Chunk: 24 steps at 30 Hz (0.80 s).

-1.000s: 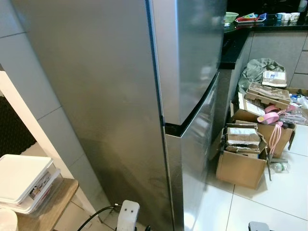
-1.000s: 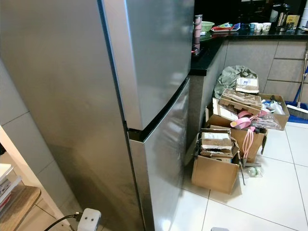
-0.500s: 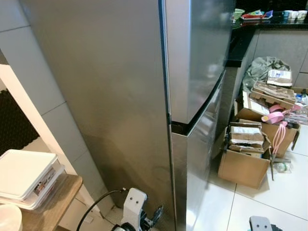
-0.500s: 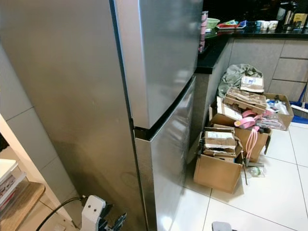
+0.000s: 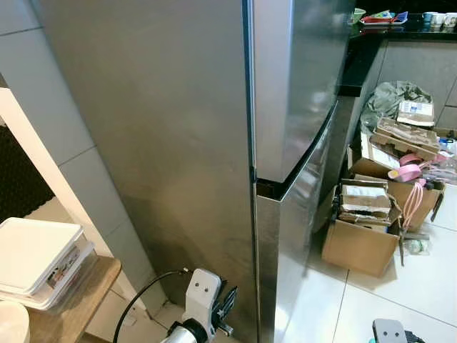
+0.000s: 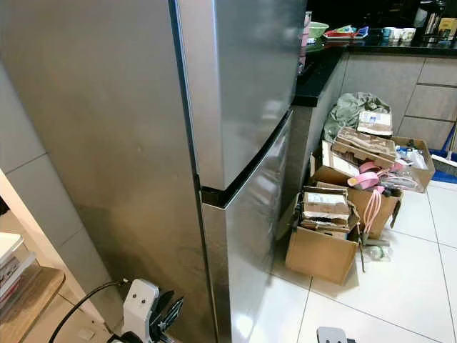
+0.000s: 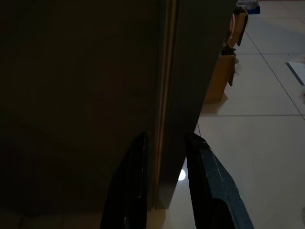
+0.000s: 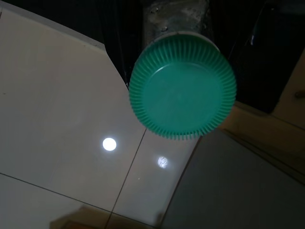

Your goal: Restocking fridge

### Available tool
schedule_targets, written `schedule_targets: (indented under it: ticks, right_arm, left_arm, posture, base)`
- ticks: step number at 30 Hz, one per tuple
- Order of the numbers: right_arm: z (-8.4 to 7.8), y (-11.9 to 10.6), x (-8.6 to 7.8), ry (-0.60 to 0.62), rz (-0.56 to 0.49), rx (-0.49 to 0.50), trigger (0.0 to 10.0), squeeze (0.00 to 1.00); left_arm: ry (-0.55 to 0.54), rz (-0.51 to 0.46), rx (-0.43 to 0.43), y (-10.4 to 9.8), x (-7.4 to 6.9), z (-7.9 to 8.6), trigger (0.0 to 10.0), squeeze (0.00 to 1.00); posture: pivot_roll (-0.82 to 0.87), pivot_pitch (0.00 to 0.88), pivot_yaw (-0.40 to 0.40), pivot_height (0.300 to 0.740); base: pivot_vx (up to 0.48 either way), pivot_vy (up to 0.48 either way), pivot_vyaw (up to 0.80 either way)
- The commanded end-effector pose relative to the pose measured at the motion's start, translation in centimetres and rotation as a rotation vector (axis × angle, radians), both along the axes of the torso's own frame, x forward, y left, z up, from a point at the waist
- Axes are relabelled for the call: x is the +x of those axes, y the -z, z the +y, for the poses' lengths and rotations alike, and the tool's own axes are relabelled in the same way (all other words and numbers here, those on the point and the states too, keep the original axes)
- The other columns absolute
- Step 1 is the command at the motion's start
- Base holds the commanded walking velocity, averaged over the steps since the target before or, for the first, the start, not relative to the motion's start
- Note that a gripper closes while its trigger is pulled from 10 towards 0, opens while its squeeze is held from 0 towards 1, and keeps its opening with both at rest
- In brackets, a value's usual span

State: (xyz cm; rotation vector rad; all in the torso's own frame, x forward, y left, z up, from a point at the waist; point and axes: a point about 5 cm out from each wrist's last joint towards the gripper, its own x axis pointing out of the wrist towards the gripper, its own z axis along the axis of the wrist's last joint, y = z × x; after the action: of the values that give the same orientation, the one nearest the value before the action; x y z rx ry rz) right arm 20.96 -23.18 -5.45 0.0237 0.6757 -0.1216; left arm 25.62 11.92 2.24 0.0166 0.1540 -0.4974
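Head views: the closed fridge [image 5: 214, 143] stands ahead, the left tool [image 5: 227, 304] low beside its door edge. Left wrist: its fingers [image 7: 133, 191], parted and empty, straddle that edge (they could slip off). Right wrist: a green-capped jar [image 8: 183, 88] hangs below the fridge's level; the right tool's grip I cannot tell.

Closed fridge [image 5: 214, 143] ahead, boxes [image 5: 364, 229] rightward.

Brushed steel and shiny tile

The fridge [image 5: 178, 143] wore dull brushed metal; floor tiles [image 6: 400, 300] gleamed glossy white; boxes [image 5: 360, 246] were rough brown cardboard; the bottle cap [image 8: 183, 88] ridged green plastic.
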Motion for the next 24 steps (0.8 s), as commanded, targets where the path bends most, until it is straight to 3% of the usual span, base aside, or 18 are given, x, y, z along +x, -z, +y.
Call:
schedule_targets:
  ticks: [1, 4, 10, 24]
  right_arm:
    - [0.26, 0.19, -0.29, -0.009, 0.001, 0.004, 10.0, 0.00]
    - [0.27, 0.27, -0.41, -0.006, 0.007, 0.006, 10.0, 0.00]
    - [0.30, 0.47, -0.71, -0.004, 0.018, 0.009, 10.0, 0.00]
    - [0.77, 0.54, -0.48, -0.007, 0.029, 0.017, 10.0, 0.00]
  left_arm:
    - [0.000, 0.018, 0.004, 0.23, -0.29, -0.02, 10.0, 0.00]
    - [-0.009, 0.028, -0.001, 0.20, -0.33, 0.03, 10.0, 0.00]
    - [-0.065, 0.043, -0.011, 0.11, 0.03, 0.49, 10.0, 0.00]
    - [-0.077, 0.041, -0.004, -0.29, 0.12, 0.89, 10.0, 0.00]
  posture:
    - [0.02, 0.110, 0.050, 0.740]
    - [0.02, 0.111, 0.052, 0.740]
    - [0.02, 0.110, 0.053, 0.740]
    - [0.03, 0.103, 0.057, 0.740]
  base:
    - [0.000, -0.480, 0.00]
    - [0.000, -0.480, 0.00]
    - [0.000, 0.000, 0.00]
    - [0.000, 0.000, 0.00]
